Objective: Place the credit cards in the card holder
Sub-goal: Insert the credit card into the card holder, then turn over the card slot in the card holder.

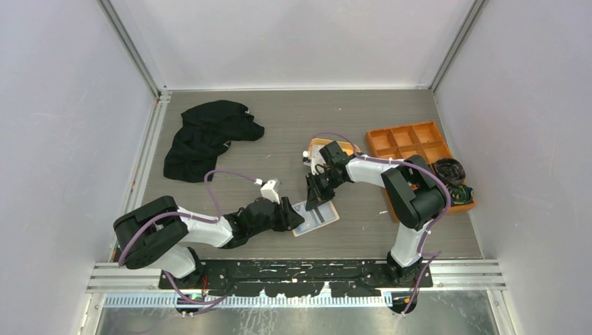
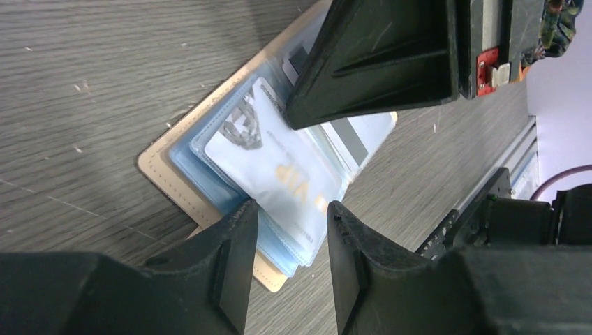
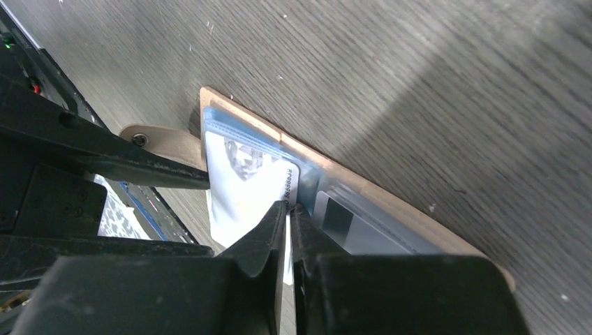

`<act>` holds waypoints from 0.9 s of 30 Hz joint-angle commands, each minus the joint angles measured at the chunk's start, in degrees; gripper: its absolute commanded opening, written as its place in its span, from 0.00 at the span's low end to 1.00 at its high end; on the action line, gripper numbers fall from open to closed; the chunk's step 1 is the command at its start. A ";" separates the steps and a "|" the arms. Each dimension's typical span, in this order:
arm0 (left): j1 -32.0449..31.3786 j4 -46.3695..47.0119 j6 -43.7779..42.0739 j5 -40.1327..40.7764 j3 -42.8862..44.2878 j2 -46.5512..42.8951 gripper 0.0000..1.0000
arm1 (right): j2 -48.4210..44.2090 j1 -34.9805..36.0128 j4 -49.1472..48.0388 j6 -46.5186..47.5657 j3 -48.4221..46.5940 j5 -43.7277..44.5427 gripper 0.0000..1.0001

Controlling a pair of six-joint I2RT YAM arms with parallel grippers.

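Wallet: beige outside, lined with pale blue sleeves. Card: white, printed with a grey emblem at one end and gold lettering mid-face. Second card: pale, crossed by a grey stripe. Table: grey, streaked with wood grain. Left gripper and right gripper: black. Cloth: black. Box: orange. Cables: purple.

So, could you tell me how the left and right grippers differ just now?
The left gripper stands open over the edge of the card holder; the right gripper is almost shut, its tips at a credit card. Both are black and down at that holder.
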State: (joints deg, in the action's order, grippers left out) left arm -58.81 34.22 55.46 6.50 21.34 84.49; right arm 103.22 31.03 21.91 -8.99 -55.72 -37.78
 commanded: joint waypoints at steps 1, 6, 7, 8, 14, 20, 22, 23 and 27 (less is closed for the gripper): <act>-0.25 10.63 1.13 -3.32 0.18 2.11 0.42 | -3.05 0.14 -1.10 -1.20 -1.48 -6.57 0.12; -0.23 12.63 1.48 -3.59 0.73 3.45 0.44 | -3.86 -0.58 -0.72 -1.29 -1.66 -7.15 0.13; -0.22 12.86 1.64 -3.34 0.66 3.58 0.45 | -4.20 -0.73 -0.60 -1.21 -1.71 -7.27 0.13; -0.20 13.40 1.74 -3.05 0.49 3.57 0.46 | -4.76 -0.92 -0.53 -1.14 -1.77 -7.35 0.13; -0.25 15.50 2.11 -1.50 0.14 3.91 0.47 | -6.46 -2.08 -0.23 -0.97 -1.67 -7.98 0.14; -0.25 18.95 2.65 -0.94 0.02 5.77 0.48 | -7.73 -2.93 0.23 -0.32 -1.67 -7.84 0.16; -0.20 20.03 2.95 -0.56 -0.28 6.13 0.48 | -8.15 -3.17 1.14 0.48 -1.92 -5.98 0.16; -0.21 20.35 3.06 -0.39 -0.49 6.20 0.48 | -8.29 -3.25 1.86 1.20 -2.13 -4.43 0.16; -0.21 19.99 3.62 1.07 -1.48 5.64 0.49 | -8.58 -3.28 4.39 4.39 -2.75 1.83 0.19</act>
State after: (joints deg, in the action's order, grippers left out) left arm -58.92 47.90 58.37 4.64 20.51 90.85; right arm 97.82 27.57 23.35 -7.68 -55.79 -39.48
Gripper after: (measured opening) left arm 0.485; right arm 0.177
